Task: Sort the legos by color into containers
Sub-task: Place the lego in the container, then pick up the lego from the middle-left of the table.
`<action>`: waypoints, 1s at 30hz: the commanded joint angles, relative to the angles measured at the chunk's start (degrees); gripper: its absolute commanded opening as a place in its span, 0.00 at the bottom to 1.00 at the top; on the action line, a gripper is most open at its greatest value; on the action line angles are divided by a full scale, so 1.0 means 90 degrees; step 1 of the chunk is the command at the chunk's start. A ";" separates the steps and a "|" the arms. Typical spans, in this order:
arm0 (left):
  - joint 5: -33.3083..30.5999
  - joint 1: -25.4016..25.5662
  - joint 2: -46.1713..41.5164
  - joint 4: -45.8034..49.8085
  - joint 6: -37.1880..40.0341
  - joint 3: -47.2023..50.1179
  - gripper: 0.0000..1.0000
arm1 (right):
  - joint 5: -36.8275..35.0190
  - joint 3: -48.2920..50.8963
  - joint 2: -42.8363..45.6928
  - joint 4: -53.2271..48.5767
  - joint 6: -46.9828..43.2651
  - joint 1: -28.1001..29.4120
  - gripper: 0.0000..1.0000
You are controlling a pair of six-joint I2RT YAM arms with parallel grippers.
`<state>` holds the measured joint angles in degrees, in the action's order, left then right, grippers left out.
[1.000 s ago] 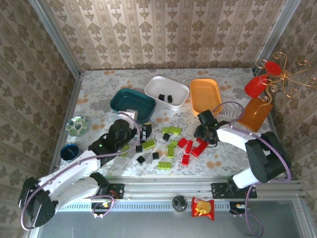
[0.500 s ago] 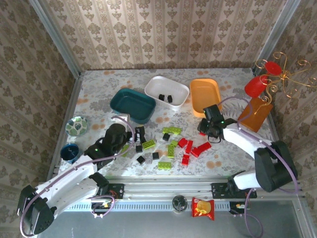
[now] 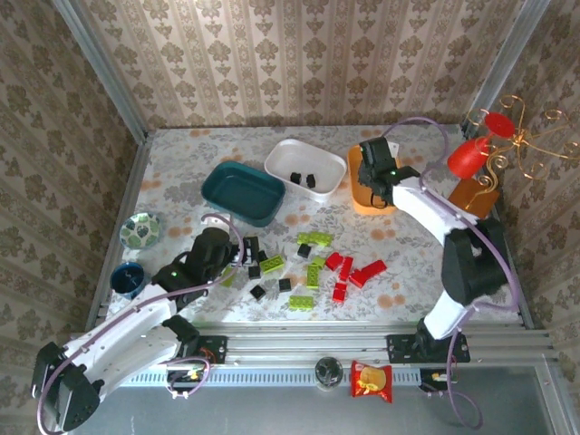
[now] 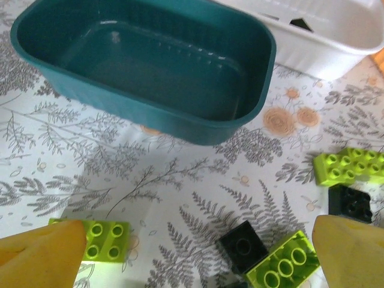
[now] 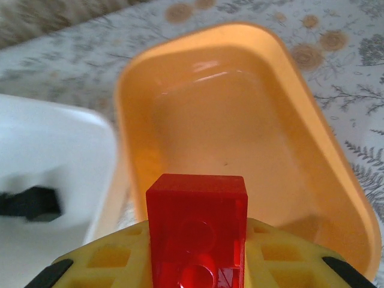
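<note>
My right gripper (image 3: 375,178) hangs over the orange tray (image 3: 355,188), shut on a red brick (image 5: 198,222) that stands upright between its yellow pads (image 5: 102,261). The orange tray (image 5: 240,132) below it has nothing in it. My left gripper (image 3: 243,252) is open and well above the table, its fingers (image 4: 42,255) wide apart. Between them lie a black cube (image 4: 243,245) and two lime bricks (image 4: 105,240) (image 4: 282,270). The teal tray (image 4: 144,66) is just ahead. The white tray (image 3: 305,163) holds black cubes (image 3: 304,178). Red bricks (image 3: 349,269) and lime bricks (image 3: 313,239) lie scattered at mid-table.
A patterned bowl (image 3: 140,229) and a dark blue cup (image 3: 127,276) sit at the left edge. Red cups on a gold wire stand (image 3: 494,136) and an orange object (image 3: 467,195) crowd the right side. A snack packet (image 3: 372,381) lies on the front rail.
The right arm has carried the red brick from beside the red pile up over the orange tray. The left gripper has drawn back from the teal tray toward the bricks.
</note>
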<state>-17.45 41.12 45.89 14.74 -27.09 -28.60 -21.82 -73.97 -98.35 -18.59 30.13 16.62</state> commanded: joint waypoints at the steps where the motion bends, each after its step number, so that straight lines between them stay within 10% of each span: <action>1: -0.0157 -0.0086 -0.0052 0.0603 -0.0191 -0.0303 0.98 | -0.0545 -0.0481 -0.0697 -0.0378 -0.0140 -0.0258 0.25; 7: -0.0024 -0.0293 0.0008 0.0951 -0.0395 -0.0329 0.98 | -0.0321 -0.0926 -0.1468 -0.0634 -0.0039 -0.0328 0.31; 13: 0.0268 -0.0633 0.0104 0.1118 -0.0510 -0.0367 0.98 | -0.0092 -0.0882 -0.1301 -0.0670 0.0065 -0.0319 0.64; 24: 0.1956 -0.2314 0.0988 0.0482 -0.1376 -0.0001 0.92 | 0.0347 0.0098 0.0052 -0.0323 0.0023 0.0032 0.66; 30: 0.1774 -0.2362 0.1920 0.0401 -0.1493 -0.0286 0.94 | 0.0502 0.0505 0.0587 -0.0232 0.0021 0.0073 0.66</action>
<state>-2.59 20.16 61.10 19.49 -38.61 -29.67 -18.26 -71.18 -95.68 -20.99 30.15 17.47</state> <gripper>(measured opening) 0.937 0.664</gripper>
